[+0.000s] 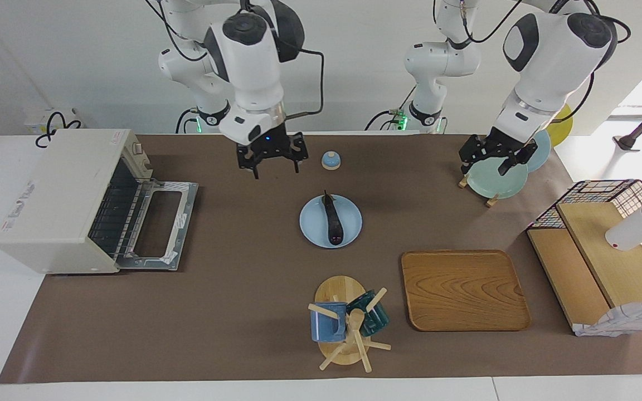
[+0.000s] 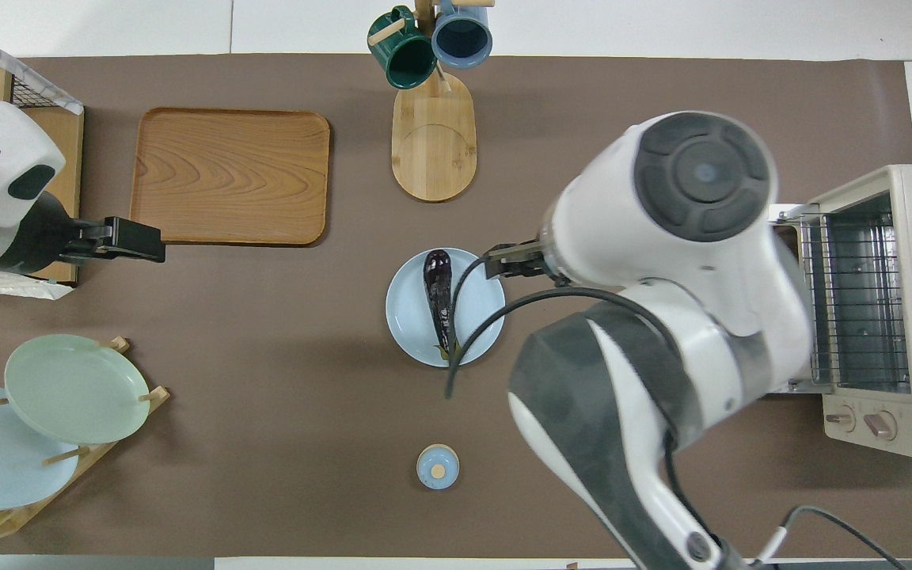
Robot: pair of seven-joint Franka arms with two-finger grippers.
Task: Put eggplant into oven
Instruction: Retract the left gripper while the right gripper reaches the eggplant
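The eggplant point(image 1: 332, 220) point(image 2: 438, 299), dark purple and glossy, lies along a light blue plate point(image 1: 312, 225) point(image 2: 404, 317) mid-table, with nothing touching it. The cream oven point(image 1: 59, 195) point(image 2: 911, 301) stands at the right arm's end, its door point(image 1: 156, 225) dropped open and the wire rack showing. My right gripper point(image 1: 276, 169) point(image 2: 507, 264) hangs open and empty in the air over the mat, between the oven and the plate. My left gripper point(image 1: 485, 167) point(image 2: 135, 239) is open and empty, raised over the plate rack point(image 1: 494, 170).
A small blue lid point(image 1: 330, 160) sits nearer to the robots than the plate. Farther out stand a mug tree point(image 1: 346, 323) with a blue and a green mug, and a wooden tray point(image 1: 463, 289). A wire-and-wood shelf point(image 1: 605, 250) holds a white bottle point(image 1: 636, 228).
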